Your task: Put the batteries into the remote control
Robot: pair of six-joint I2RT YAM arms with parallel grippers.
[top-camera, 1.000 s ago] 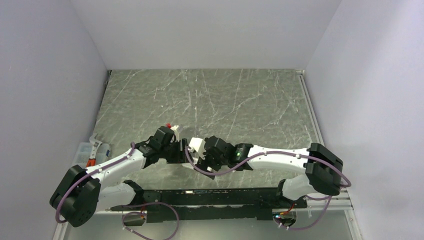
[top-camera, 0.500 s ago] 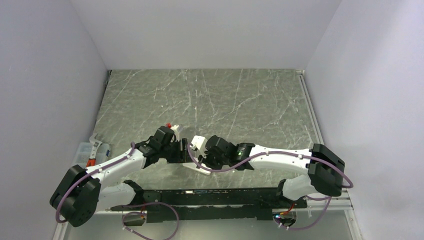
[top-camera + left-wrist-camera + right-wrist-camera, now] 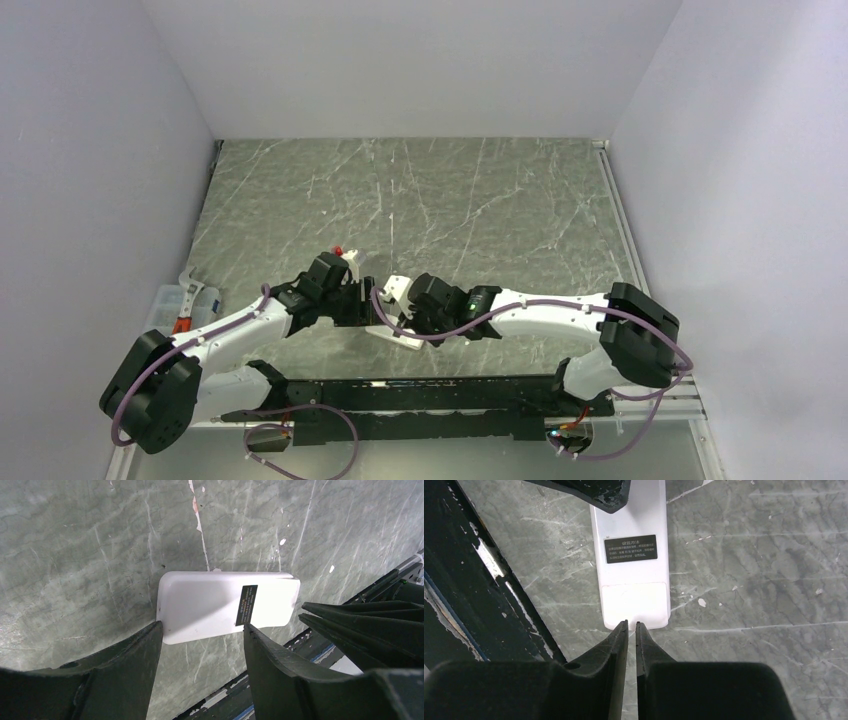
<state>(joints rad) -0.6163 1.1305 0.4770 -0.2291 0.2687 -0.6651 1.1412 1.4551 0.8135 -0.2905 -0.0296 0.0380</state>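
We see the remote control (image 3: 210, 605) lying flat on the marbled green tabletop (image 3: 75, 545), white back up, so its button face is hidden from us. A dark label (image 3: 630, 548) sits on the back, its print too fine to read. Below the label, in the right wrist view, a faint seam outlines a panel (image 3: 634, 602) at the end nearest the right tool.

The left tool (image 3: 203, 626) is spread wide. Its two fingers come down at the remote's near long edge, one at a corner and the other beside the label. We cannot tell whether they press on the casing or only hover over it. From the right wrist, one of those fingertips (image 3: 596, 491) covers the far end of the remote, and the rest of that finger is cut off by the top of the view.

The right tool (image 3: 631, 624) has its fingers pressed almost together, with only a thin slit between them and nothing showing in it. Their tips reach the remote's short end, but we cannot judge contact.

From above, both wrists crowd over the remote near the front of the tabletop, leaving only a white sliver of it visible. A black rail (image 3: 420, 395) runs along the near edge. At the far left sits a clear box (image 3: 172, 305) whose contents are too small to name.
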